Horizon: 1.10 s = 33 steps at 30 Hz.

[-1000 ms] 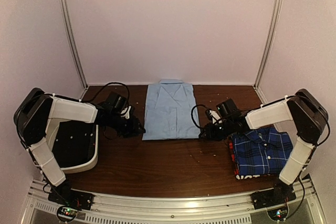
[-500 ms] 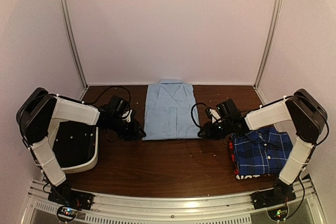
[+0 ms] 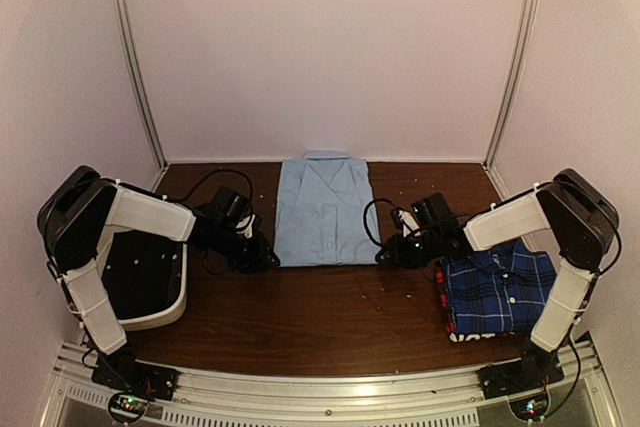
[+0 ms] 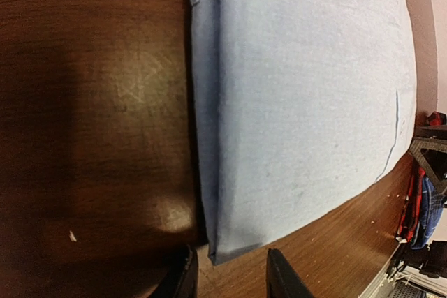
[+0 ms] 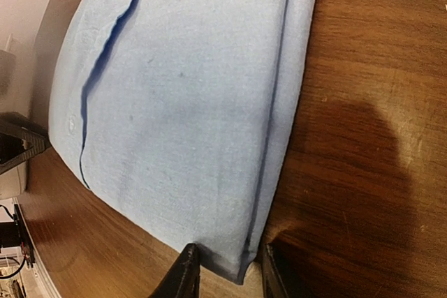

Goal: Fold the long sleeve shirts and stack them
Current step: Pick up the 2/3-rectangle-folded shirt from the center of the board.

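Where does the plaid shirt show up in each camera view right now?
Top external: the blue plaid shirt lies folded at right, near the right arm's base, on a red-and-black shirt.
Left wrist: only a sliver at the far right edge.
Right wrist: not in it.
Shared landmark: the light blue shirt, at table center, filling both wrist views.

I see a white bin (image 3: 150, 292) (black lining inside) sitting at the left of the dark wooden tabletop (image 3: 320, 317), with pale crumbs (image 3: 385, 292) scattered mid-right.
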{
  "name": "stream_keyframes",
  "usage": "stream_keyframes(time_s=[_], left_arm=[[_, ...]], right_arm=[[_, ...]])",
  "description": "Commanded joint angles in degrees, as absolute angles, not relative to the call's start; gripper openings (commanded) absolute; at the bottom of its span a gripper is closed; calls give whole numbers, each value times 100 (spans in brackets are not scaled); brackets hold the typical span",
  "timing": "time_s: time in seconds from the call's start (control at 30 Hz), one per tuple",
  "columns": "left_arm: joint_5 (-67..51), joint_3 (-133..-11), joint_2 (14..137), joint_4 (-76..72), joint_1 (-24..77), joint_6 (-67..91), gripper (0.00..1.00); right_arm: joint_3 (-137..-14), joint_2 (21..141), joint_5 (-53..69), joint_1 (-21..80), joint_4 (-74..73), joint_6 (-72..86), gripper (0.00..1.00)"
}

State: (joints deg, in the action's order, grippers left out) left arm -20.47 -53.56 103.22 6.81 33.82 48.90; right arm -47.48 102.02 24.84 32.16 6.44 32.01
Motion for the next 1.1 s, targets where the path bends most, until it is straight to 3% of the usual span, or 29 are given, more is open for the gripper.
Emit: stream_keyframes(time_s=[0.0, 0.2, 0.47, 0.57, 0.7, 0.77, 1.07], left_arm=[[-1998, -5361, 10465, 612, 3428, 4972, 34], [-2020, -5399, 10528, 617, 3437, 4994, 31], [-2068, -5550, 10642, 567, 3437, 5001, 17], [-2127, -5593, 10654, 519, 3444, 5017, 8], [-2190, -5602, 10583, 542, 3470, 5026, 0], [-2203, -5562, 10499, 612, 3485, 5021, 0], [-2091, -4638, 9485, 973, 3774, 5108, 0]], right_arm=[[-4628, 10280, 2579, 3232, 884, 3336, 32], [-4566, 10317, 2646, 3232, 1002, 3385, 32], [-4509, 10297, 2690, 3232, 1126, 3461, 27], [-4485, 10272, 2730, 3239, 1176, 3482, 21], [-4427, 10148, 2734, 3237, 1179, 3486, 5], [-4371, 10038, 2736, 3242, 1157, 3490, 0], [-3676, 9050, 2685, 3542, 1027, 3707, 0]])
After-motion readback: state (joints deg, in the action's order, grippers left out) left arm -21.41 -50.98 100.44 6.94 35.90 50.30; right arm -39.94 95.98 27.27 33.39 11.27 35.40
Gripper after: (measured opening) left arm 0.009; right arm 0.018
